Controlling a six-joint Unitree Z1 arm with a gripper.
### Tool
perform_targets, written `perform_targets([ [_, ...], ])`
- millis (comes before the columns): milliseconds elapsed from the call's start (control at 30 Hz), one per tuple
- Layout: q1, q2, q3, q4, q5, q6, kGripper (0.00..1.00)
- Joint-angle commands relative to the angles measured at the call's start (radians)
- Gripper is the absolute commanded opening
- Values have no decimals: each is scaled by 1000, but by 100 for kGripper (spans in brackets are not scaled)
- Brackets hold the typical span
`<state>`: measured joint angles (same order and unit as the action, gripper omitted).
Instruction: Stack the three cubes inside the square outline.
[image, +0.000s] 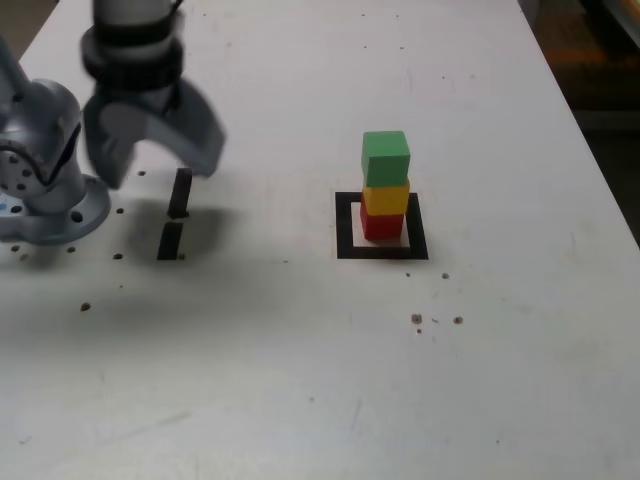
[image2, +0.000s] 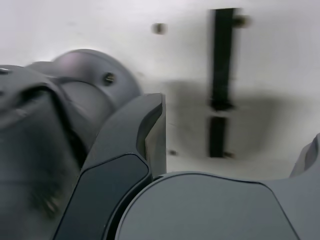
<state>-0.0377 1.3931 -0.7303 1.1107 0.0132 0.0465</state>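
In the exterior view a tower of three cubes stands inside the black square outline (image: 346, 224): the red cube (image: 381, 226) at the bottom, the yellow cube (image: 385, 198) on it, the green cube (image: 385, 158) on top. My gripper (image: 158, 170) hangs far to the exterior view's left of the tower, above the table near the arm's base, open and empty. The wrist view shows one dark finger (image2: 131, 150) close up and no cube.
Two short black tape strips (image: 176, 213) lie under the gripper; they also show in the wrist view as tape strips (image2: 220, 85). The arm's grey base (image: 40, 170) sits at the exterior view's left edge. Small screw holes dot the white table (image: 300, 380).
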Motion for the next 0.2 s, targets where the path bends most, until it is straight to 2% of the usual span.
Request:
perform_targets([
  [0,2,6,10,-28,-1,1,100],
  [167,2,28,43,-78,-13,4,100],
])
